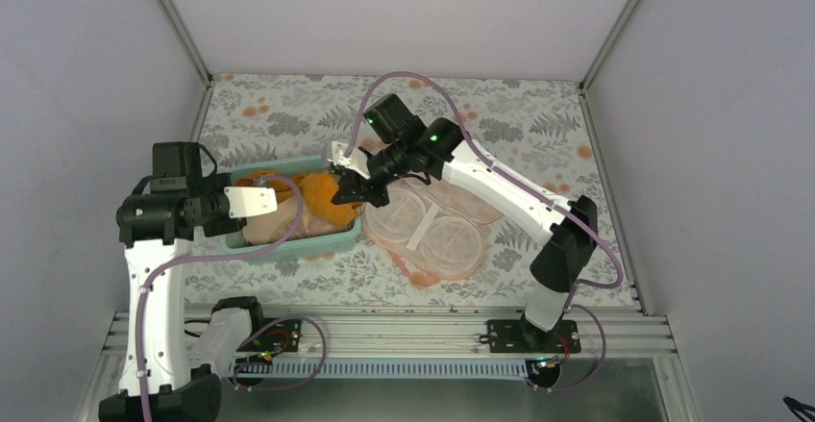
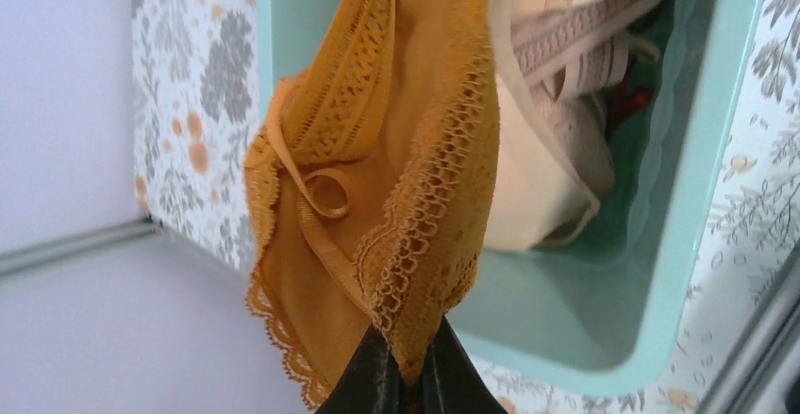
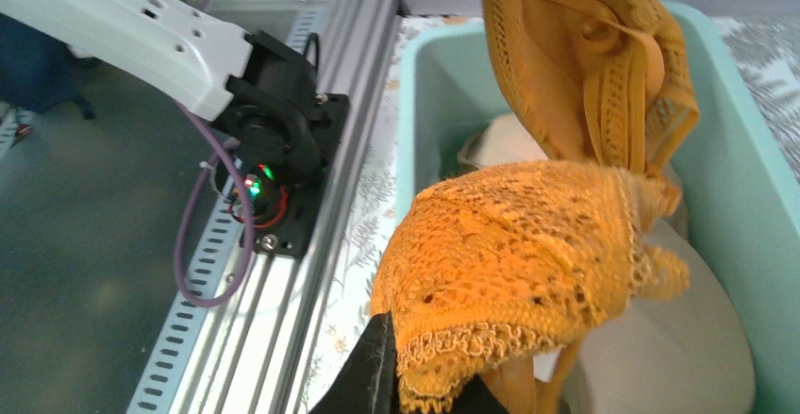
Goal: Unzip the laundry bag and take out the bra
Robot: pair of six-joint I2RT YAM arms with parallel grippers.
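Observation:
The mustard-orange lace bra (image 1: 322, 201) hangs stretched over the teal tub, held at both ends. My left gripper (image 1: 282, 195) is shut on its lace edge, and in the left wrist view the bra (image 2: 377, 169) rises from the closed fingertips (image 2: 373, 381). My right gripper (image 1: 348, 191) is shut on the other end; in the right wrist view the bra (image 3: 528, 263) bulges over its gripper (image 3: 425, 390). The laundry bag (image 1: 437, 235) lies open on the table to the right of the tub, its translucent round cups facing up.
The teal tub (image 1: 288, 249) holds pale beige bras (image 2: 557, 103), which also show in the right wrist view (image 3: 660, 357). The tub's rim shows in both wrist views (image 2: 717, 150) (image 3: 726, 122). The metal rail (image 3: 283, 273) runs along the near table edge. White walls enclose the table.

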